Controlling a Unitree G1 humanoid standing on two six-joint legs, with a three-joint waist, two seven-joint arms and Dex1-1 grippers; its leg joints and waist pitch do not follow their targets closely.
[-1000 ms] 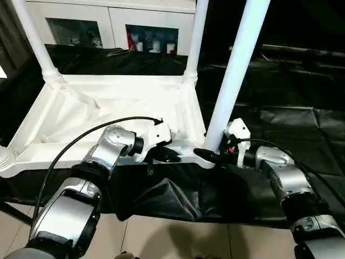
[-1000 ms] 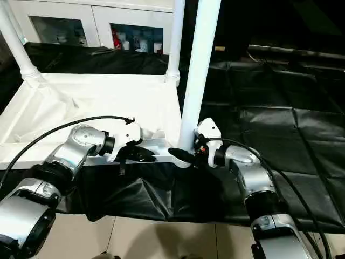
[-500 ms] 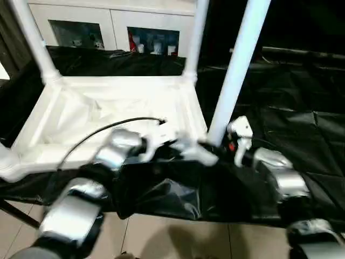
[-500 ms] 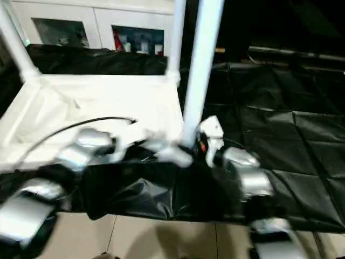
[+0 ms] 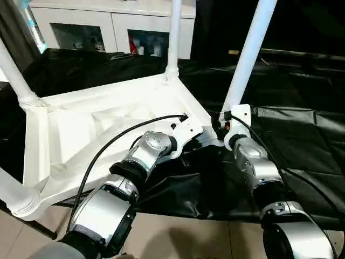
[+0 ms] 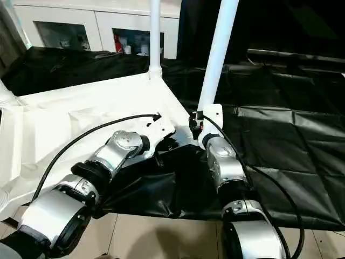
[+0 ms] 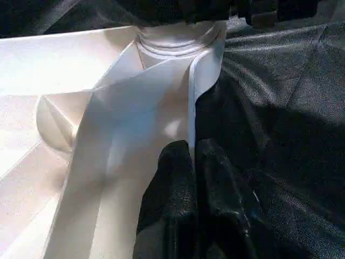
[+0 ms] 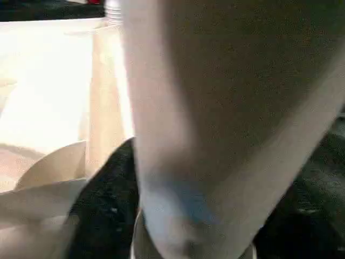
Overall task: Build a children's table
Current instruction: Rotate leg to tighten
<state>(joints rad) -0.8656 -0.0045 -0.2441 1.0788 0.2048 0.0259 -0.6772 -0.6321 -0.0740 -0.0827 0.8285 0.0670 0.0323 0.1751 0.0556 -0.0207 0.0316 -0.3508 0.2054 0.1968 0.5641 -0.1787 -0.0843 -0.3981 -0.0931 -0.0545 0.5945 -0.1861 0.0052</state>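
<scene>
On black crinkled sheeting [image 5: 302, 140] spread over the work surface: white plastic rectangular tabletop [image 5: 91, 135], upside down, ribbed underside facing up, turned at an angle to the robot. Four long white tapered tube legs standing up from the corner sockets: far leg [image 5: 173, 38] rising before the cabinet, left leg [image 5: 13, 73] at the far left corner, near-left leg [image 5: 13, 194] at the bottom left corner, and right leg [image 5: 249, 51] at the corner nearest the robot's right arm, all leaning slightly with the tilt of the view. Behind, against the back wall: white glass-door cabinet [image 5: 113, 27] with small items on its shelves. Left gripper [image 7: 194, 162], two black fingers pressed together on the thin raised edge of the tabletop, near the corner socket [image 7: 180, 38] that holds the right leg; silver left forearm [image 5: 153, 148] stretching forward across the tabletop's near edge, a black cable [image 5: 118, 140] looping above it. Right gripper [image 5: 221, 121] up against the base of the right leg, black fingers [image 8: 105, 205] partly visible beside the white tube in the right wrist view; cannot tell whether apart or closed around it. Silver right forearm [image 5: 253, 164] reaching up from below toward that leg. Pale tiled floor [image 5: 178, 237] showing beneath the sheeting's near edge.
</scene>
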